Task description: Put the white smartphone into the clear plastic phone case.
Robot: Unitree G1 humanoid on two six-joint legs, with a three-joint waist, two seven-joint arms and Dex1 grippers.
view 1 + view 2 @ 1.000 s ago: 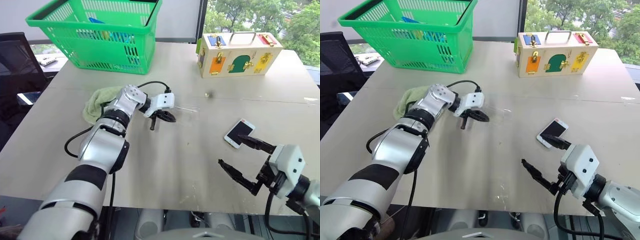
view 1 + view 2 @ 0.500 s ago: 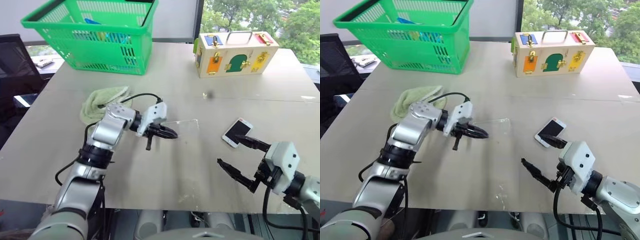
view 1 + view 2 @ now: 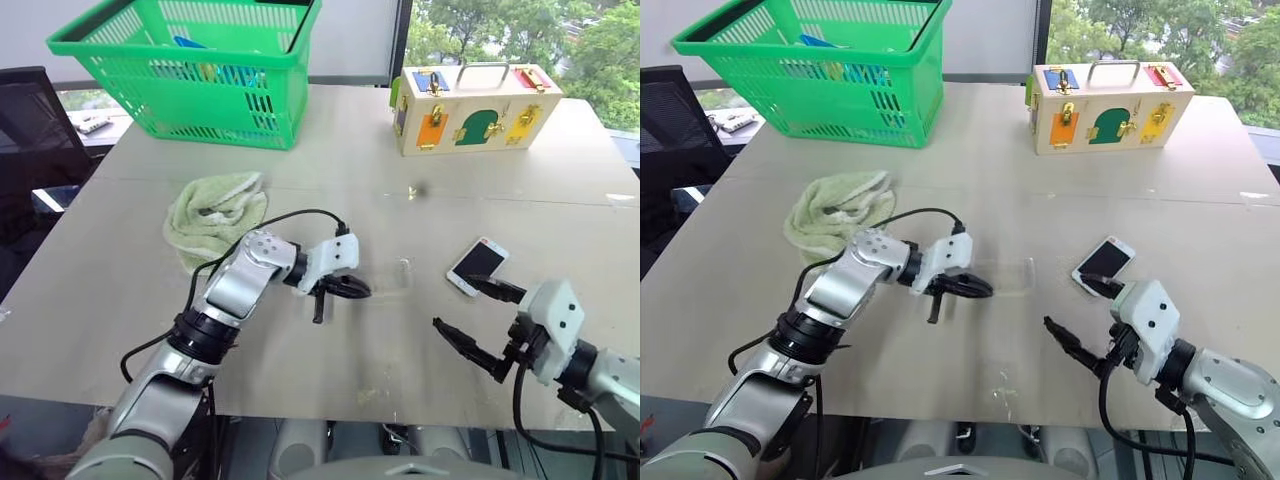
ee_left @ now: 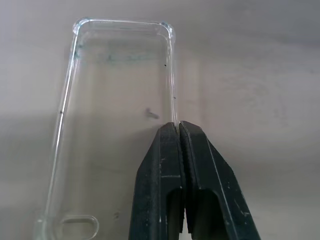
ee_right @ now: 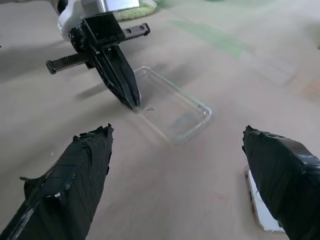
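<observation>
Jaws of the left gripper (image 4: 178, 125) pinch shut on the clear plastic phone case (image 4: 117, 100) rim; right gripper (image 5: 185, 150) gapes empty. Thin, springy and slick, the case is best held by that long edge, with the white smartphone (image 3: 477, 265) just beyond the right jaws.

Your workspace: a bench by a window, lit by daylight.

You are looking down on a wide, pale beige matte bench (image 3: 330, 130), its top made of two boards joined by a seam running across the middle. Past its far edge you have a white wall panel (image 3: 350, 40), a dark vertical window post (image 3: 404, 35), and a window (image 3: 520, 30) showing green trees outside. On your left stands a black office chair (image 3: 35, 130) beside the bench. Soft, even daylight falls on the bench, leaving only faint shadows.
</observation>
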